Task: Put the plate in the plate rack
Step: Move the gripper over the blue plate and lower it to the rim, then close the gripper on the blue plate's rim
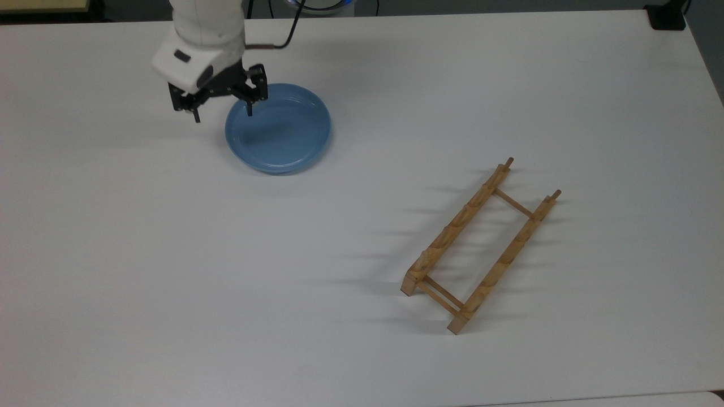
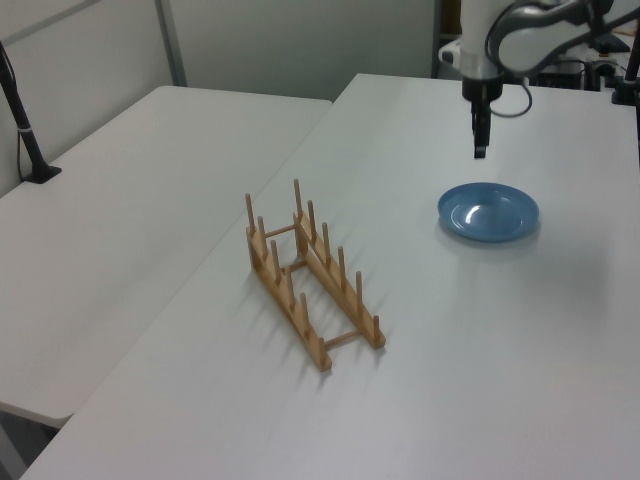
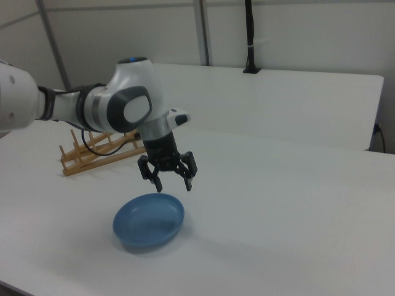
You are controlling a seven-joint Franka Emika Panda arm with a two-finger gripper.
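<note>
A round light-blue plate (image 1: 288, 135) lies flat on the white table, also seen as the plate (image 2: 488, 212) and the plate (image 3: 149, 219). My gripper (image 1: 223, 116) is open and empty, hanging above the plate's rim on the top view's left. One finger is over the plate, the other over bare table. The right view shows the gripper (image 3: 173, 186) a little above the plate's far rim, not touching it. The gripper (image 2: 480, 150) points straight down. A wooden plate rack (image 1: 481, 246) stands empty well apart, also visible as the rack (image 2: 310, 272) and the rack (image 3: 99, 151).
A second white table (image 2: 130, 220) adjoins this one in the left view. A black clamped pole (image 2: 25, 130) stands on it, the same pole (image 3: 250, 37) showing in the right view. A black block (image 1: 667, 17) sits at the top view's far right corner.
</note>
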